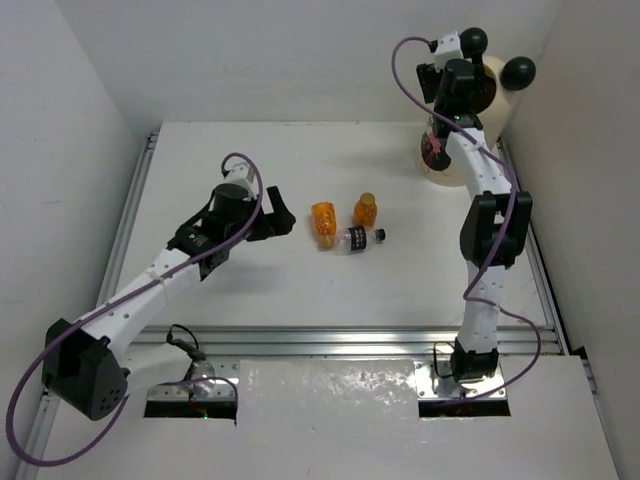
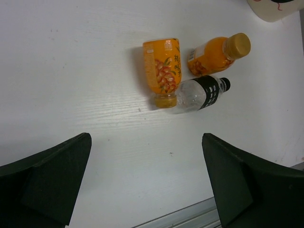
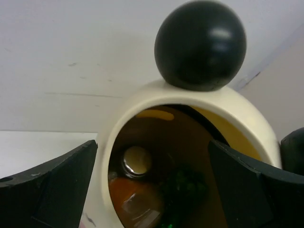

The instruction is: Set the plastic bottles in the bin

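Three bottles lie together mid-table: an orange bottle with a fruit label (image 1: pixel 324 221) (image 2: pixel 162 71), a second orange bottle with a tan cap (image 1: pixel 365 209) (image 2: pixel 216 54), and a clear black-labelled bottle (image 1: pixel 360 238) (image 2: pixel 199 94). My left gripper (image 1: pixel 282 215) (image 2: pixel 147 183) is open and empty just left of them. My right gripper (image 1: pixel 450 80) (image 3: pixel 152 190) is open and empty above the cream bin's (image 1: pixel 493 85) (image 3: pixel 190 97) opening. Inside the bin I see an orange bottle (image 3: pixel 135 202), a yellow-capped one (image 3: pixel 136 160) and a green one (image 3: pixel 185 190).
The bin stands at the far right corner by the walls, with black ball ears (image 1: pixel 519 72) (image 3: pixel 200 45). A metal rail (image 1: pixel 330 338) crosses the table's near edge; part of it shows in the left wrist view (image 2: pixel 190 218).
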`<action>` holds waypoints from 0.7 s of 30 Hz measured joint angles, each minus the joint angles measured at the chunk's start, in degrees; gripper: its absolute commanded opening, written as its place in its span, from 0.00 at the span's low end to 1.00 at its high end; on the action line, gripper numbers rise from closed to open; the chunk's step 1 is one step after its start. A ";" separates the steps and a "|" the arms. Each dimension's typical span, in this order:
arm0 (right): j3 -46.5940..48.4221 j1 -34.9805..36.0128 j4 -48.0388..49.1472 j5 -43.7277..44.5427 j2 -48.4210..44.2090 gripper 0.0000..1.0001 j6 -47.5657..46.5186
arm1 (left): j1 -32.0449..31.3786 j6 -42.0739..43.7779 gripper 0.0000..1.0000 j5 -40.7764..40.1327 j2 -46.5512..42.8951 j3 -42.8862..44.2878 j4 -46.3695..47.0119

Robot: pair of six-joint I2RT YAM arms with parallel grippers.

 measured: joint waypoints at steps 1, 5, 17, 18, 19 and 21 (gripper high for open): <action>0.92 0.00 -1.44 -0.11 -0.04 0.99 0.76 | -0.13 -0.28 1.00 0.20 1.18 0.02 0.68; -0.44 1.07 -5.92 -2.01 -4.85 0.99 5.62 | -1.38 -2.67 1.00 -0.09 6.84 0.68 3.39; -35.10 14.69 -14.67 -14.82 -49.31 0.99 27.02 | -8.98 -7.19 0.97 -8.96 32.28 16.94 5.07; -37.73 14.43 -15.19 -16.00 -51.60 0.99 28.52 | -9.18 -7.32 0.96 -9.51 34.03 17.84 5.07; -40.79 14.19 -15.65 -17.22 -53.94 0.99 30.12 | -9.18 -7.39 0.93 -10.21 36.15 18.86 4.98; -44.28 14.05 -17.44 -18.91 -56.06 0.99 32.06 | -9.18 -7.50 0.90 -11.13 39.60 20.74 4.90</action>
